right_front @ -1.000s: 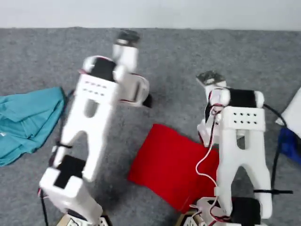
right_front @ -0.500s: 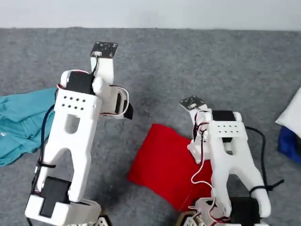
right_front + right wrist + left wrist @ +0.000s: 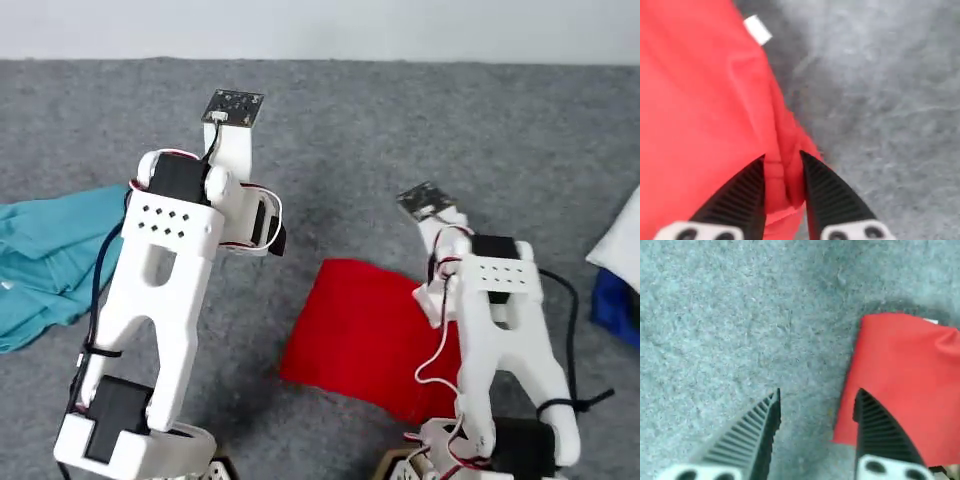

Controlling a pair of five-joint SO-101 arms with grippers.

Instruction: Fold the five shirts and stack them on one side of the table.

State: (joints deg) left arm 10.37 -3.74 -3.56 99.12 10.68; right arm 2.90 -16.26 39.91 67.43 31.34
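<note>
Grey felt-like table top (image 3: 420,130) is carrying everything. I'm seeing the red folded cotton shirt (image 3: 355,335) lying flat near the front, between the two arms. It's soft, light, limp cloth, so I'm judging it will sag and come unfolded if lifted by a single layer; better gripping a folded edge or corner with all layers pinched together. Crumpled teal shirt (image 3: 50,250) is lying at the table's left side, well apart, not folded yet. Left arm (image 3: 160,300) is standing extended over bare table just beside the red shirt, wrist pointing down. Right arm (image 3: 495,320) is bending down over the shirt's right side. Left gripper (image 3: 818,396) is hanging a little over half open, holding nothing — one finger over the shirt's edge, the other over table. Right gripper (image 3: 782,156) is nearly closed, pinching a raised ridge of red cloth at the shirt's edge. Small white tag (image 3: 758,29) is sticking out from that edge.
</note>
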